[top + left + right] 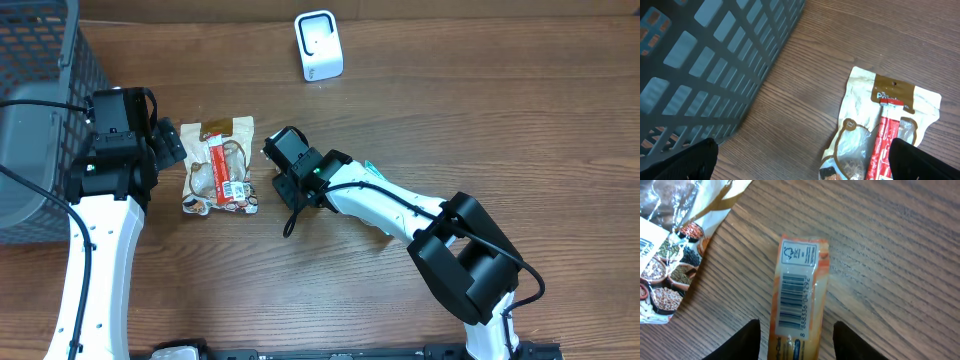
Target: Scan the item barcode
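Observation:
An orange packet (796,295) lies flat on the wooden table with its barcode label (791,300) facing up. My right gripper (796,340) straddles its lower end, open, with a strip of table showing between each finger and the packet. From overhead the right gripper (283,180) covers the packet. The white scanner (318,45) stands at the back of the table, well away from it. My left gripper (802,165) is wide open above the table beside a snack bag (885,130), holding nothing.
The snack bag (220,165) lies between the two grippers, and its corner shows in the right wrist view (670,255). A dark mesh basket (40,60) fills the far left, close behind the left gripper (172,145).

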You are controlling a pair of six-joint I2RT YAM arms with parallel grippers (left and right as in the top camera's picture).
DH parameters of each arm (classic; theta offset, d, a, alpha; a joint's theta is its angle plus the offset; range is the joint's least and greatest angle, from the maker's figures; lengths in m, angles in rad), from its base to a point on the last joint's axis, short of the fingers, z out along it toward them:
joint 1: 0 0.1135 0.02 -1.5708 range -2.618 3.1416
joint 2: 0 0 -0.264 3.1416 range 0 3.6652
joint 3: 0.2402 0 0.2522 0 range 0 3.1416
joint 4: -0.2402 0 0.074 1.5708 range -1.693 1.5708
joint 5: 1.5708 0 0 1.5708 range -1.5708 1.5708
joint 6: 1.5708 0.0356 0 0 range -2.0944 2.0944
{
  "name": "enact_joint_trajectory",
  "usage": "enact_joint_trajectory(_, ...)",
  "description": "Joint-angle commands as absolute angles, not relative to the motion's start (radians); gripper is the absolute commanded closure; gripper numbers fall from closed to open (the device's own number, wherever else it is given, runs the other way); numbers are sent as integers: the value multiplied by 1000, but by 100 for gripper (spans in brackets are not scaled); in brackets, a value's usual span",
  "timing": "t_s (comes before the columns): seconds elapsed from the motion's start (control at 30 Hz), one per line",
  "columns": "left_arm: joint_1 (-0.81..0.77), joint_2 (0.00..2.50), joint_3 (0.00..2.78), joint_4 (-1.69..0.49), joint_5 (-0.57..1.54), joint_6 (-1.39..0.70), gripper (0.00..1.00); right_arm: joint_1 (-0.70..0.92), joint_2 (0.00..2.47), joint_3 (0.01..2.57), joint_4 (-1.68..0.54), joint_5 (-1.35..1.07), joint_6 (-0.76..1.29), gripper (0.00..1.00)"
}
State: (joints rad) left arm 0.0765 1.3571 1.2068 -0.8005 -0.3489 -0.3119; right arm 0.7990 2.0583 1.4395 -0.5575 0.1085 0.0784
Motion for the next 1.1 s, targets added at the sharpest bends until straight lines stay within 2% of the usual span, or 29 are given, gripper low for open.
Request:
enact_joint_trajectory(0.0,72,1361,1219,-800,-366,-311,0,794,2073,1418,-544,110,82,53)
enact_joint_trajectory(0.6,72,1361,1219,-800,-366,-311,0,796,2093,1413,-528,110,83,53)
enact_joint_trajectory(0.63,72,1361,1219,-800,-366,-311,0,796,2093,1413,-529,110,83,58)
enact_joint_trajectory(0.7,72,1361,1219,-800,-366,-311,0,796,2093,1413,-529,110,83,75)
enact_joint_trajectory(0.73,72,1361,1219,-800,-366,-311,1,796,2093,1413,-529,110,83,79)
enact_joint_trajectory(0.87,72,1361,1219,-800,-366,-311,0,796,2093,1413,-528,110,83,81)
enact_joint_trajectory(0.9,72,1361,1219,-800,-366,-311,0,796,2093,1413,-527,110,83,76)
enact_joint_trajectory(0.93,72,1361,1219,-800,-366,-311,0,796,2093,1413,-524,110,83,54)
enact_joint_trajectory(0.97,72,1361,1219,-800,-366,-311,0,796,2093,1413,-519,110,83,44)
enact_joint_trajectory(1.0,72,1361,1219,-800,-366,-311,0,796,2093,1413,-507,110,82,40)
enact_joint_trajectory(1.07,72,1361,1219,-800,-366,-311,0,794,2093,1413,-480,110,82,40)
